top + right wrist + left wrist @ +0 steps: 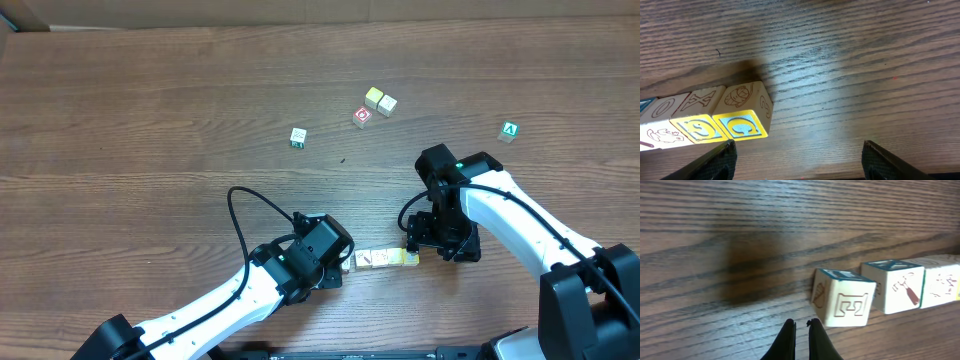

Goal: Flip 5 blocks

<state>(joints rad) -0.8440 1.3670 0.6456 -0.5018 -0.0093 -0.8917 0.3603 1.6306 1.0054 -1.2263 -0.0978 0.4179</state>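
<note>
Because the left gripper (801,330) is pinched shut on nothing, its tips just beside the pale wooden E-marked cube (842,300), it looks set to nudge or tip rather than grasp. That cube sits skewed at the left end of the row of pale wooden alphabet cubes (385,258); whether it touches its neighbour I cannot tell.

The row lies between both arms at the near edge of the brown wood-grain table (150,100), probably so each arm can reach one end. The right gripper (797,160) is spread wide and empty, and hovers past the right end. The yellow-faced G cube (742,117) lies near one of its fingers.

Counts:
- Row: five cubes, going by the two wrist views together. The overhead view hides the left end under the gripper, so this is a judgement.
- Loose cubes, well apart from the row at the far side:
  - two cream cubes (380,100), touching
  - one red-faced cube (362,117), just beside them
  - one white-and-green cube (298,137)
  - one green cube with white A (510,130)
- Ten cubes in all, and two grippers.
</note>
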